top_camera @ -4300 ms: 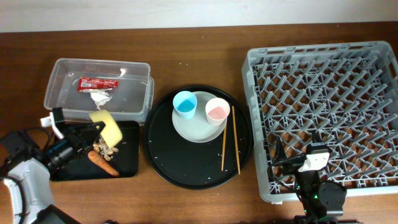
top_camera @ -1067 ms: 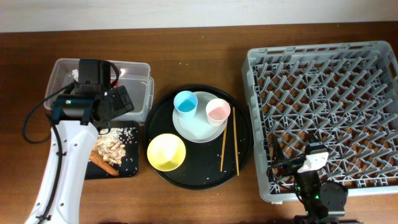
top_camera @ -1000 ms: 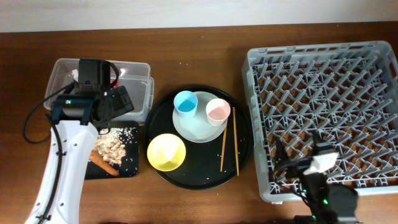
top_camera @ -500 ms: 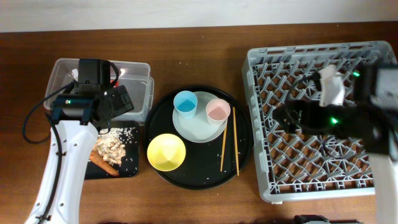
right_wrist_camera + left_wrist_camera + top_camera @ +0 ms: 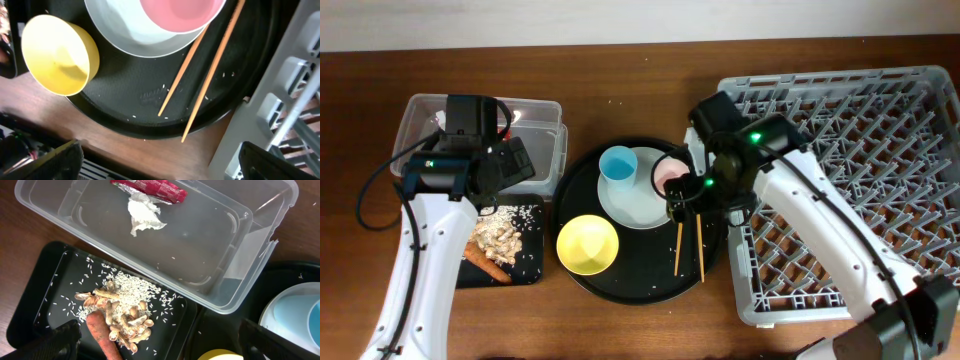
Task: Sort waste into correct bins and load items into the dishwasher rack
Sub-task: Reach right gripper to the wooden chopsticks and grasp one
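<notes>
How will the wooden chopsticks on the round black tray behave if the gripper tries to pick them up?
The chopsticks look thin and stiff, probably very light. They lie flat on the round black tray, so they may roll or slip when pinched.

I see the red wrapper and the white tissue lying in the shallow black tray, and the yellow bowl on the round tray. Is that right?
Not quite. The red wrapper and the white tissue lie in the clear tub, not in the shallow black tray; the left wrist view shows this. The yellow bowl is indeed on the round tray.
</notes>
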Motion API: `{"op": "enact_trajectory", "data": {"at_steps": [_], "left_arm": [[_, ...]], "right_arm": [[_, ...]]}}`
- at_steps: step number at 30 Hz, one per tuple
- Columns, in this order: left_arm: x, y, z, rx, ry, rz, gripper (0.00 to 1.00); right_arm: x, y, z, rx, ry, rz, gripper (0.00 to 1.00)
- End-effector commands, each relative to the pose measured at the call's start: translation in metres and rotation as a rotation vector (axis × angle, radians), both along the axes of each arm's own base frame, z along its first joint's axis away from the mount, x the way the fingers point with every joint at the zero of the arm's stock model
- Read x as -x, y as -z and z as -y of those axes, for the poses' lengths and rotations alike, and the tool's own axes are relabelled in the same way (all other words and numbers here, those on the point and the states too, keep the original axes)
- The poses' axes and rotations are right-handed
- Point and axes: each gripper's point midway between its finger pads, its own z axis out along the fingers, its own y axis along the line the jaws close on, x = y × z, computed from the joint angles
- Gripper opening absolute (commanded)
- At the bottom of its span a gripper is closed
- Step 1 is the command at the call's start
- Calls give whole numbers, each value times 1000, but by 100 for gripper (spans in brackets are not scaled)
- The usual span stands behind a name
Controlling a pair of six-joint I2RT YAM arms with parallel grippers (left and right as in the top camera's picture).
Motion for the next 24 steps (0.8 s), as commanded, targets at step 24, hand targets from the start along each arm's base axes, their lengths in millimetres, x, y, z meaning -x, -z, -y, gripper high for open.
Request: {"op": "enact_trajectory", "data": {"at_steps": [24], "left_arm": [[0,-7,-2,-1,-15,22,99]], "right_arm": [[-8,131,36,172,197,74,22]]}}
